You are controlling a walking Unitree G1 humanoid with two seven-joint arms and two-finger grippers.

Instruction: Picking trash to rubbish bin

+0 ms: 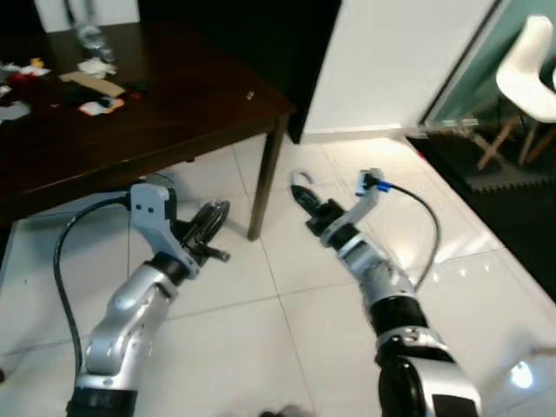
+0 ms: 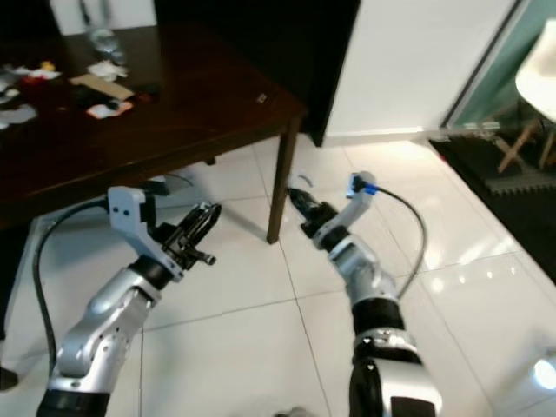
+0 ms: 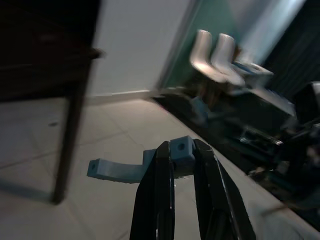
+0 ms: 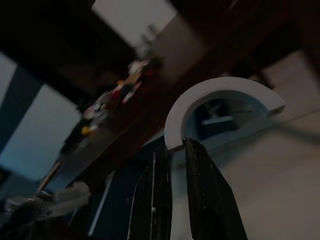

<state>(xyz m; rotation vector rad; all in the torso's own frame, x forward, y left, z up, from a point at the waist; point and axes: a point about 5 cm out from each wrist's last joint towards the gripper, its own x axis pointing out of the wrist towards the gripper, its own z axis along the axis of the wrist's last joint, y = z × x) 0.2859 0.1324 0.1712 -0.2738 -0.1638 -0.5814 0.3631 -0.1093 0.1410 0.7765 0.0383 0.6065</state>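
While both arms are raised over the white tiled floor (image 1: 287, 347), the trash (image 1: 91, 87) lies scattered on the dark table (image 1: 191, 104) toward its far left edge, beside a clear bottle (image 1: 89, 36); no bin can be made out. The left gripper (image 1: 208, 224) hangs beyond the table's near edge, its fingers closed on a small piece. The right gripper (image 1: 304, 198) hangs just beyond the table's near right corner leg (image 1: 266, 178), also closed, on a white curved piece. Held like this, the arms look carried for walking, I judge. From above table height, the right wrist view catches the litter (image 4: 117, 92) along the tabletop edge; the left wrist view adds pale chairs (image 3: 215, 52) by the wall.
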